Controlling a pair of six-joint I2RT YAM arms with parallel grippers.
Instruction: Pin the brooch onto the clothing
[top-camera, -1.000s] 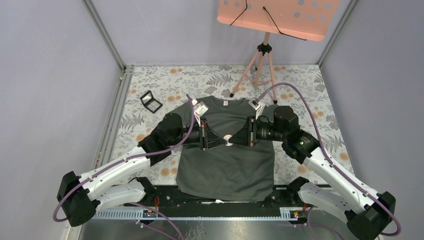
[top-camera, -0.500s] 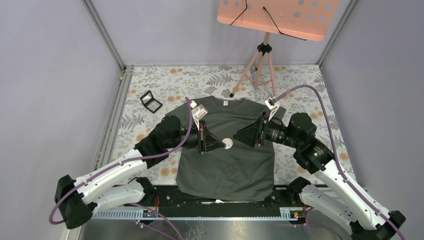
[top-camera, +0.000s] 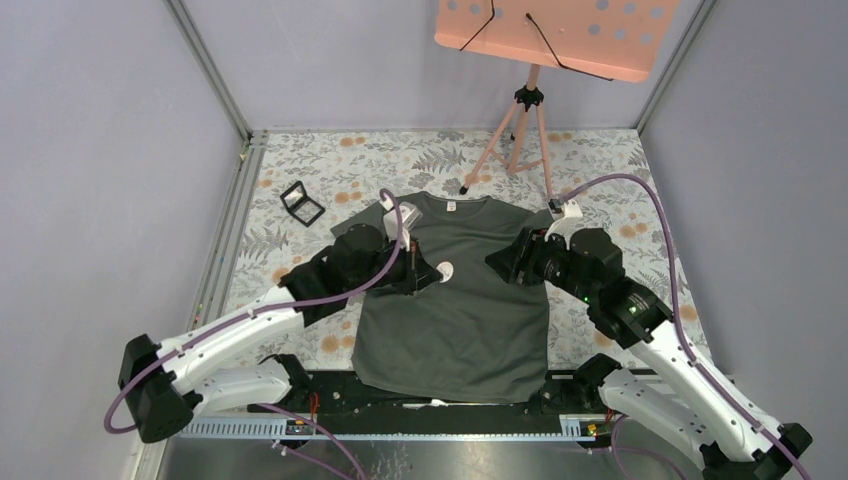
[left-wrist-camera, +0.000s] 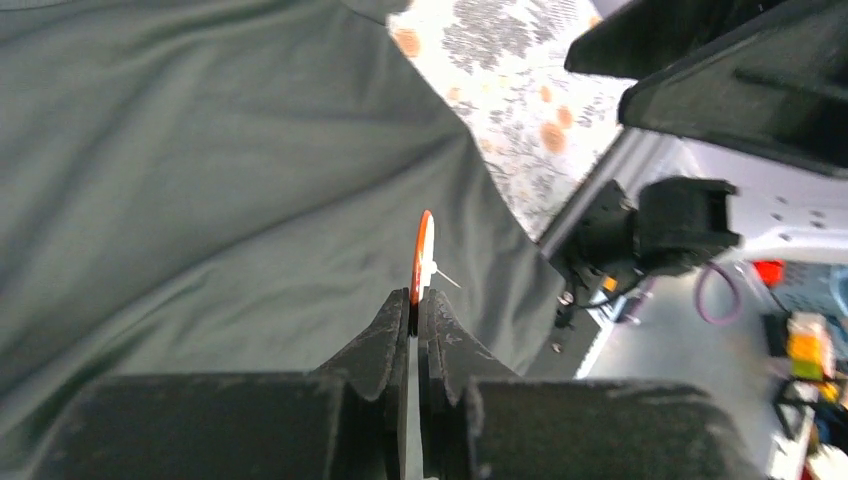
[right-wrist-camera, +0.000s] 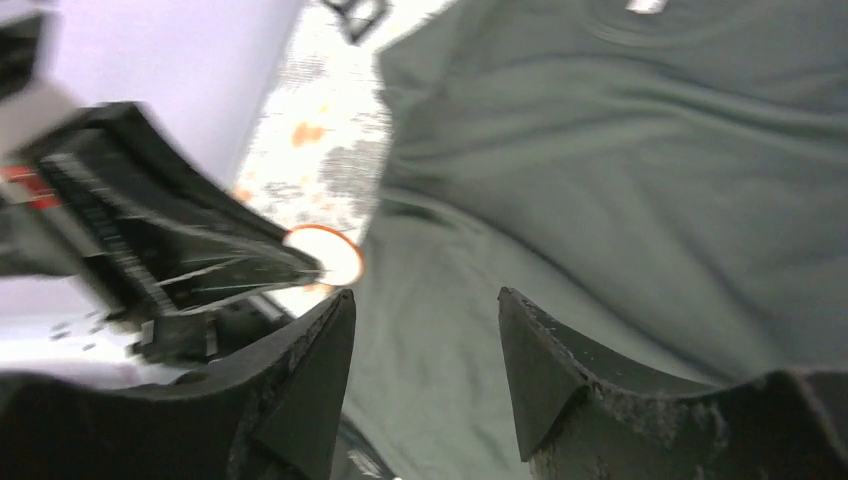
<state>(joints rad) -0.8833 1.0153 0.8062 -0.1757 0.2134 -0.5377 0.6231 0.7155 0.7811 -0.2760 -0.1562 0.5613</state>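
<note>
My left pincer was clamped on just the lower rim of the brooch. It held the brooch edge-up over the chest of the clothing, apparently clear of it, with the thin pin jutting sideways. With so slim a grip, I judged the brooch could swivel or slip free once the pin met cloth. The loose shirt might also just bunch on the tabletop. My right pincer stood wide apart, empty, near the brooch.

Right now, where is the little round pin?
Seen from above, the pin is pinched by the left tool, over the chest of the grey-green shirt, with the open right tool just to its right.
</note>
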